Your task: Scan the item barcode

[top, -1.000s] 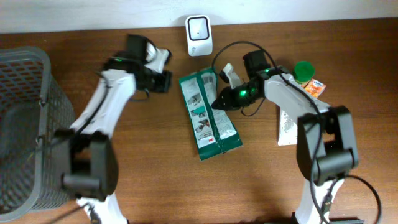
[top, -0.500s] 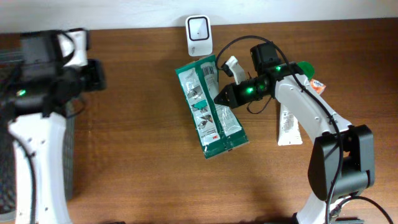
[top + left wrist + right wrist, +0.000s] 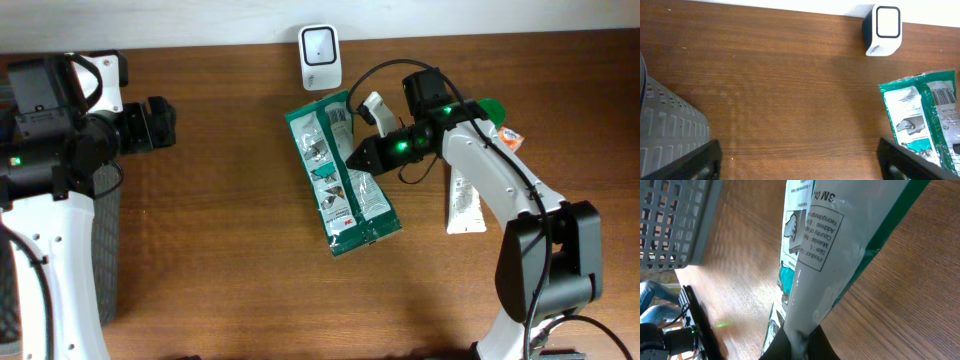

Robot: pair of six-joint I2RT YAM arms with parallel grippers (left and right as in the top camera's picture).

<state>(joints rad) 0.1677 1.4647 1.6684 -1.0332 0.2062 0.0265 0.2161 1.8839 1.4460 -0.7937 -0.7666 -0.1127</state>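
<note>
The right end effector (image 3: 358,160) is pinched shut on the right edge of the green packet (image 3: 335,150). The packet is held above the bench (image 3: 230,250), its barcode end just near of the white scanner (image 3: 320,44), likely for reading. The left end effector (image 3: 158,124) hangs wide open and empty, far left.

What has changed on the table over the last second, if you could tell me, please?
The left gripper has opened and swung far left, away from the green packet. The right gripper, shut on the packet's edge, has drawn it a little toward the scanner. The scanner, the white tube and the green-capped bottle stayed put.
</note>
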